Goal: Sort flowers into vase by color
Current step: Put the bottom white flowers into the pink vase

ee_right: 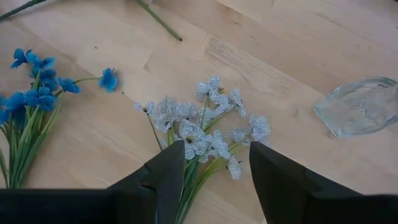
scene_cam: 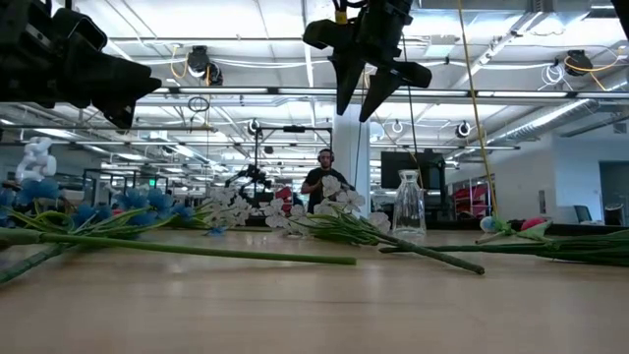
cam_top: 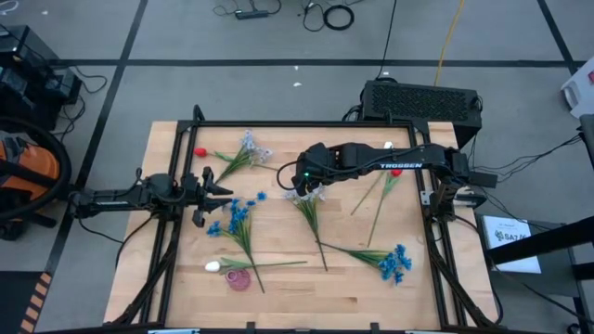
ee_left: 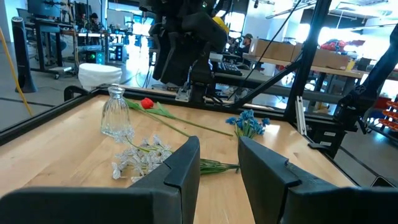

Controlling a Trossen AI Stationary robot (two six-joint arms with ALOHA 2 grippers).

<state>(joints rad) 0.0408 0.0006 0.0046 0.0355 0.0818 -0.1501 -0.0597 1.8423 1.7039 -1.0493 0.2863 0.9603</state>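
A pale white-lavender flower [cam_top: 311, 196] lies flat on the wooden table [cam_top: 278, 306]; its cluster [ee_right: 199, 127] is right below my right gripper [ee_right: 214, 165]. That gripper [scene_cam: 362, 98] hangs open well above it, touching nothing. A clear glass vase [ee_left: 116, 112] stands upright close by [ee_right: 359, 106]. Blue flowers lie at left centre [cam_top: 237, 218] and near right [cam_top: 394, 262]. A second pale flower [cam_top: 251, 150] and a red bud [cam_top: 200, 153] lie far left. My left gripper [ee_left: 217, 171] waits open at the table's left [cam_top: 218, 192].
Two long stems with a red bud [cam_top: 394, 173] and a white bud [cam_top: 388, 146] lie at the right. A white bud [cam_top: 213, 266] and a pinkish round thing [cam_top: 239, 280] sit near the front left. A black frame [cam_top: 306, 123] borders the table.
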